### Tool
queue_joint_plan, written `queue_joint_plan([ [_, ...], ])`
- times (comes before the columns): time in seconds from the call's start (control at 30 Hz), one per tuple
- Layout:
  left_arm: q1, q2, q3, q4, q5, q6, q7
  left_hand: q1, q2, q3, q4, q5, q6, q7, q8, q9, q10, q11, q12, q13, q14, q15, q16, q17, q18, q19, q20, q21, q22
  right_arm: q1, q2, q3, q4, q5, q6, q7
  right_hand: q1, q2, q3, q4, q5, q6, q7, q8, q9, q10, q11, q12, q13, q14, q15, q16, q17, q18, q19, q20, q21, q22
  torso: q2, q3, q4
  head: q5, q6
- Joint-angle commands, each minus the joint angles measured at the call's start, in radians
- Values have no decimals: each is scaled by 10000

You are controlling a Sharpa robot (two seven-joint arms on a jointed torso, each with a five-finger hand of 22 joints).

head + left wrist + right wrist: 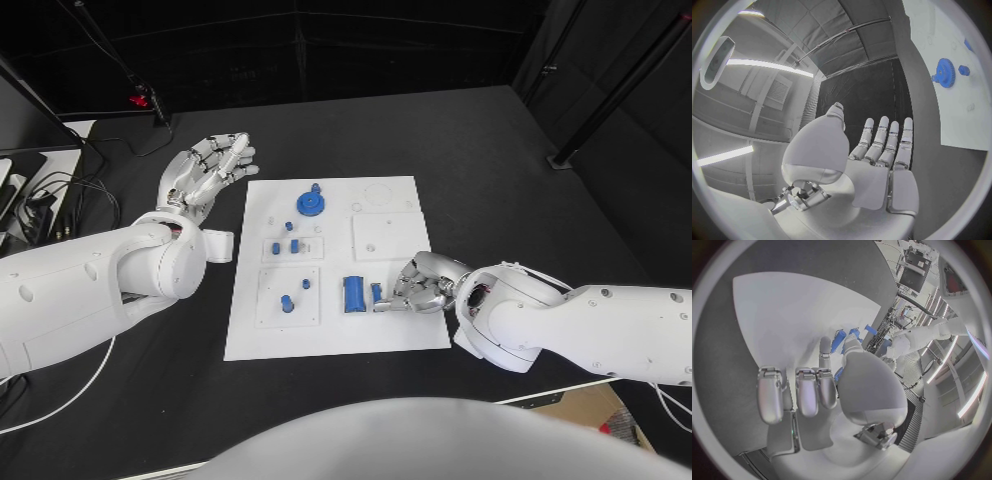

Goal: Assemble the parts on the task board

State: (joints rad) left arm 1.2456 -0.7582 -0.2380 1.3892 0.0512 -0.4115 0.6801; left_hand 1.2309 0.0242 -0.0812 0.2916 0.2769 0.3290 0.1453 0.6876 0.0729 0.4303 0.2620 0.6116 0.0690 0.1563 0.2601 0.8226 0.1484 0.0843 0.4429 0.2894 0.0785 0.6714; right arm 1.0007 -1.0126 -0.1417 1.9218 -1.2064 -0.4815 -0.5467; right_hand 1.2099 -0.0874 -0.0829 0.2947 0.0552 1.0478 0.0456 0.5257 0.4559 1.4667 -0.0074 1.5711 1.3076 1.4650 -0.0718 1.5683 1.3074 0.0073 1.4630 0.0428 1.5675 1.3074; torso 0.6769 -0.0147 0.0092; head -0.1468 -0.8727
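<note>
The white task board (389, 335) lies mid-table. A blue gear (312, 203) (944, 73) sits near its far edge, with small blue pegs (284, 246) and two more blue pieces (294, 295) in the left-hand recesses. A blue cylinder (353, 293) lies nearer the right. My right hand (418, 283) rests on the board beside it and pinches a small blue part (376, 292) (837, 340) between thumb and one finger, the other fingers (807, 390) curled in. My left hand (209, 170) (879, 150) hovers off the board's far left corner, fingers straight and apart, holding nothing.
Black cables (51, 200) and equipment lie at the table's left edge. A dark stand foot (562, 160) sits at the far right. A cardboard box (599, 410) shows beyond the near right table edge.
</note>
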Motion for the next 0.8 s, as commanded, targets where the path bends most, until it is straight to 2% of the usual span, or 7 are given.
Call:
queue_joint_plan([
  [0.03, 14, 4, 10, 9, -8, 109, 1095, -35, 100, -41, -2, 50, -73, 1499, 57, -9, -62, -16, 40, -16, -90, -5, 44, -8, 21, -95, 7, -37, -9, 8, 51, -1, -30, 16, 214, 31, 122, 75, 64, -11, 9, -106, -2, 95, 127, 1041, -80, -3, 2632, 1058, -54, 25, 2634, -73, 1078, -69, 33, 2634, 3, -9, 10, -12, 1],
  [0.17, 13, 6, 10, 9, -8, 111, 1096, -35, 100, -41, -2, 50, -73, 1499, 57, -9, -62, -16, 40, -16, -90, -5, 44, -8, 21, -95, 7, -37, -9, 8, 118, -1, -80, 15, 175, -46, 206, 320, 111, -27, 22, -221, -2, 226, 305, 1041, -82, -3, 2632, 1058, -50, 25, 2634, -73, 1078, -69, 33, 2634, 0, -11, 7, -10, 1],
  [0.27, 12, 10, 10, 7, -8, 117, 1096, -35, 100, -41, -2, 50, -73, 1499, 57, -9, -62, -16, 40, -16, -90, -5, 44, -8, 21, -95, 7, -37, -9, 8, 194, -1, -131, -26, 225, -159, 544, 552, 188, -103, 133, -321, -28, 342, 471, 1041, -94, -3, 2632, 1058, -60, 25, 2634, -73, 1078, -69, 33, 2634, -4, -7, 14, -15, 1],
  [0.43, 11, 10, 10, 9, -8, 117, 1095, -35, 100, -41, -2, 50, -73, 1499, 57, -9, -62, -16, 40, -16, -90, -5, 44, -8, 21, -95, 7, -37, -9, 8, 277, -1, -188, -147, 338, -307, 1079, 645, 267, -210, 252, -420, -58, 441, 631, 1041, -120, -3, 2632, 1058, -74, 25, 2634, -73, 1078, -78, 33, 2634, -9, -5, 15, -17, 1],
  [0.63, 9, -7, 10, 15, -8, 117, 1095, -25, 107, -44, -3, 59, -76, 1499, 60, -11, -65, -16, 45, -17, -92, -5, 49, -16, 20, -101, 7, -37, -12, 7, 270, -1, -169, -211, 204, -243, 1321, 686, 295, -232, 253, -470, -64, 483, 711, 1041, -122, -3, 2632, 1058, -87, 25, 2634, -73, 1078, -87, 33, 2634, -4, -6, 1, 4, 1],
  [0.73, 7, -18, 10, 20, -8, 123, 1095, -8, 119, -48, -5, 74, -80, 1499, 64, -14, -69, -15, 53, -18, -95, -4, 59, -28, 20, -111, 7, -37, -18, 7, 228, -1, -135, -208, -66, -49, 1331, 662, 275, -217, 273, -484, -55, 487, 725, 1041, -120, -3, 2632, 1058, -90, 25, 2634, -73, 1078, -90, 33, 2634, 0, -3, 3, 6, 1],
  [0.8, 0, -29, 10, 25, -8, 124, 1101, -8, 119, -48, -5, 74, -80, 1499, 64, -14, -69, -15, 53, -18, -95, -4, 59, -28, 20, -111, 7, -37, -18, 6, 173, -1, -106, -154, -485, 260, 1337, 614, 240, -174, 346, -510, -46, 494, 751, 1041, -111, -3, 2632, 1058, -94, 25, 2634, -73, 1078, -94, 33, 2634, -6, 0, -5, 19, 1],
])
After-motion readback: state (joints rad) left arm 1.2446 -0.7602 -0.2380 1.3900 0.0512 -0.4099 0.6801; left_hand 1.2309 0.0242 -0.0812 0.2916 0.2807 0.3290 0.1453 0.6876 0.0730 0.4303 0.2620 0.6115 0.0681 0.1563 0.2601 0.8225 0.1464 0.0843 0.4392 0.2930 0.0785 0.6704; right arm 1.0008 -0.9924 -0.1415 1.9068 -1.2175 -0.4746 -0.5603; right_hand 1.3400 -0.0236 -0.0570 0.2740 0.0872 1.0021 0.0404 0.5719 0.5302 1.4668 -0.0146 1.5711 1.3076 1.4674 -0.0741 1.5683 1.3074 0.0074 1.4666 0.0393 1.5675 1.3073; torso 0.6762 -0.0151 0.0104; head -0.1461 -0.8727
